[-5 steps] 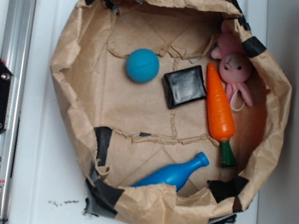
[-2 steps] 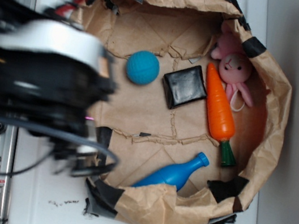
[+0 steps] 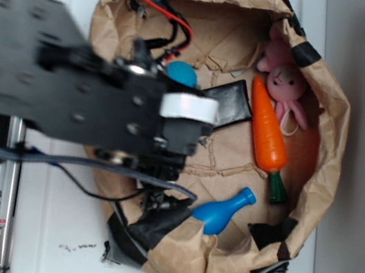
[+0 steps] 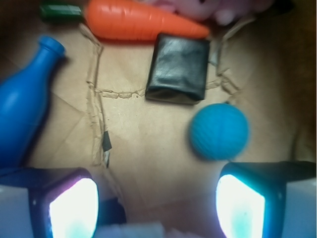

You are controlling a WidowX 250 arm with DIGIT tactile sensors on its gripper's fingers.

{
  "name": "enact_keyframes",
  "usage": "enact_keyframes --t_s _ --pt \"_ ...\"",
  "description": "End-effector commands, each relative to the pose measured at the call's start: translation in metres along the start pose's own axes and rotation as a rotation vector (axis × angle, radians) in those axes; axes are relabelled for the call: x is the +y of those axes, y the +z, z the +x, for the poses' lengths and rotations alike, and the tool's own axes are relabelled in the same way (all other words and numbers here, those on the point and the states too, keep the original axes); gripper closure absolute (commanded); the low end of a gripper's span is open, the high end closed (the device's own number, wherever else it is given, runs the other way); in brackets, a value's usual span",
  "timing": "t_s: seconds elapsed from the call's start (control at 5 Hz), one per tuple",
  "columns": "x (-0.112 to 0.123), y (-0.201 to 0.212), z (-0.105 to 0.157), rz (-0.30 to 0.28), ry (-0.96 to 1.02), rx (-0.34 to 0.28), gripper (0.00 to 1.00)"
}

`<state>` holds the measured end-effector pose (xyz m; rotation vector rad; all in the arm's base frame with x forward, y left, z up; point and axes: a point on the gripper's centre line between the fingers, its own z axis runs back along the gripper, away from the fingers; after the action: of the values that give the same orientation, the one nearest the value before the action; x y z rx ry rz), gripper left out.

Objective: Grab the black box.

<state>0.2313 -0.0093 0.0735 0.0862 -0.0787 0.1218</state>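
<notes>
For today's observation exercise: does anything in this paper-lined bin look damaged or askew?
Yes. The brown paper lining is torn and creased along ragged seams, and the black box lies slightly skewed beside the carrot. Nothing is spilled.

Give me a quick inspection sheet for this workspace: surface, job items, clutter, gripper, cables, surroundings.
Surface: crumpled brown paper bag opened into a basin, patched with black tape, on a white table.
Job's things: black box lies flat between the carrot and ball, untouched.
Clutter: teal ball, orange carrot, blue bottle, pink bunny.
Grippers: gripper open above the bag floor, holding nothing; fingers short of the box.
Cables: red and black wires along the arm, over the bag's rim.
Surroundings: metal rail at the table's left edge.
</notes>
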Motion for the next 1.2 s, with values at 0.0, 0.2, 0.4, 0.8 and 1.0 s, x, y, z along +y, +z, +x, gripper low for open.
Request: enact_keyframes --t_s 0.0,0.2,0.4,0.8,1.0 --pt "0.045 0.004 0.028 -0.044 0.088 -0.049 0.00" --pt "0.055 0.027 0.027 -0.088 0.105 -0.095 0.00" --pt "0.052 0.020 0.036 -0.092 0.102 -0.085 0.00" --pt "0.028 -0.031 0.071 -0.063 0.074 -0.006 0.00" --pt "0.015 -0.050 0.081 -0.070 0.055 0.040 0.00"
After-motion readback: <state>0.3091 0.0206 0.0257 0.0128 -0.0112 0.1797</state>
